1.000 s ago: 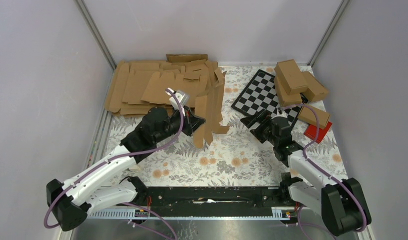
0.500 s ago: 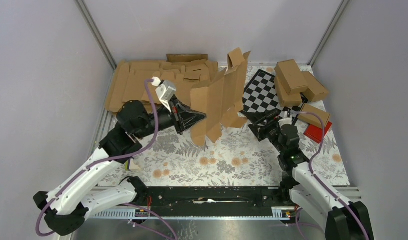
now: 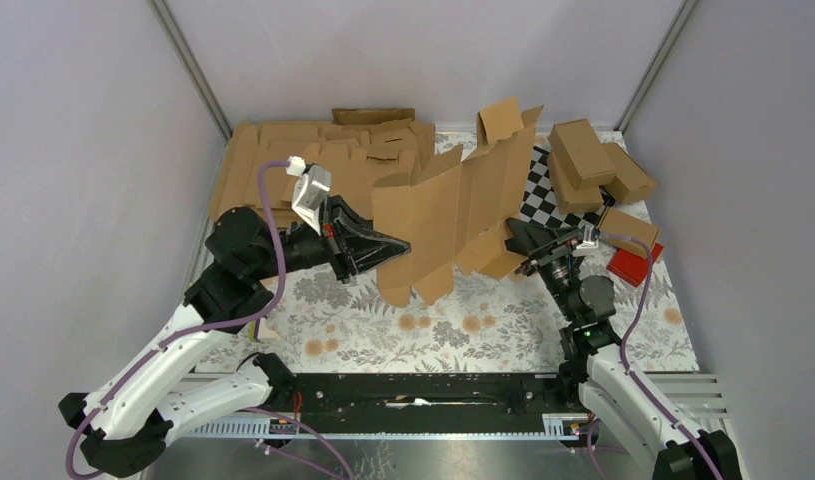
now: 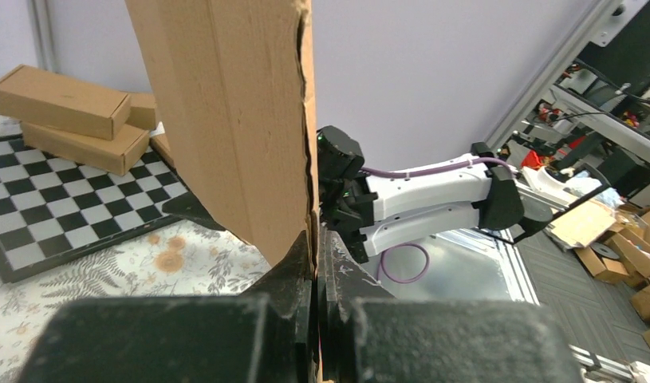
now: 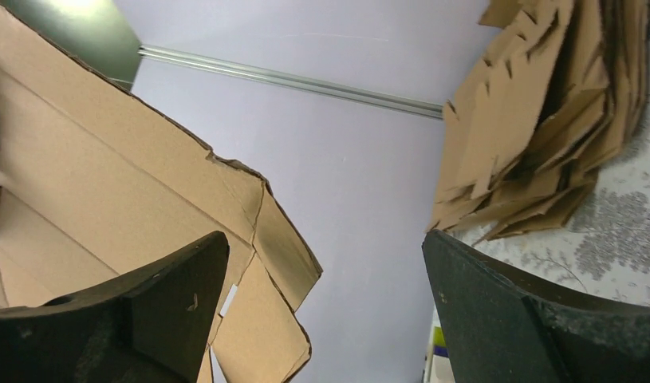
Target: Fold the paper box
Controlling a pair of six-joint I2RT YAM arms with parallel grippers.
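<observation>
My left gripper (image 3: 398, 246): reaching right, clamping the box (image 3: 453, 205) upright.
My right gripper (image 3: 528, 250): jaws wide, beside box; contact unclear.

Checkerboard (image 3: 544, 200): mostly behind the raised paper box (image 3: 453, 215); just a strip shows from above.
Heap of flat blanks (image 3: 283, 170): right end covered by that box.
Paper box: top and left side run past the wrist views' edges.
Right gripper (image 5: 323, 238): both fingers (image 5: 170, 311) cut off at the bottom of its own view.
Red block (image 3: 635, 266): far edge hidden by a folded carton (image 3: 626, 228).
Right arm (image 3: 623, 385): elbow cropped at the overhead view's corner.
</observation>
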